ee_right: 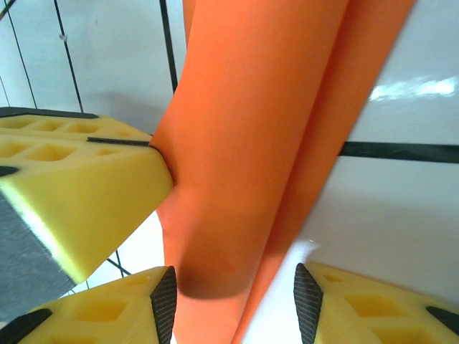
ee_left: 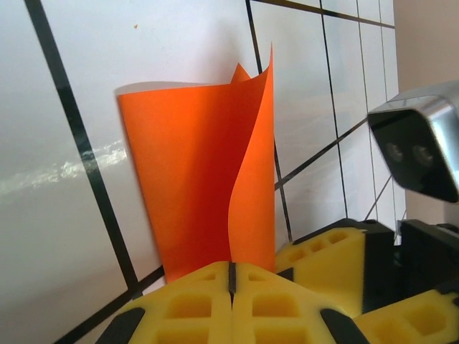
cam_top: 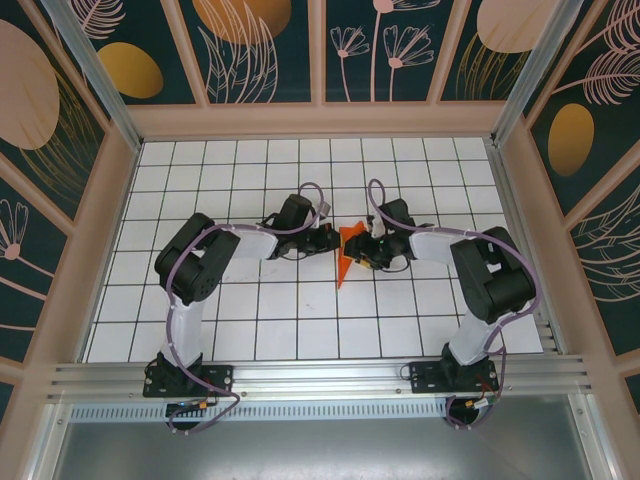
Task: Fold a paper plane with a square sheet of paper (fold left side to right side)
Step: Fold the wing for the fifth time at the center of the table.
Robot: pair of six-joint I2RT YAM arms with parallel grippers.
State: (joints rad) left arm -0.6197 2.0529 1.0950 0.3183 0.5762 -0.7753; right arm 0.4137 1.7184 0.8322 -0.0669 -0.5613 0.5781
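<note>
the square sheet of paper (cam_top: 347, 258) sits at the middle of the table (cam_top: 250, 330), curled upward, its edge pinched by the left gripper (ee_left: 231, 287), fingers pressed together, while the right gripper (ee_right: 237, 304) stands spread around the curl without clamping. if the left gripper carries the edge across with nothing pinning the sheet, it may slide or buckle, leaving a crooked crease.
</note>
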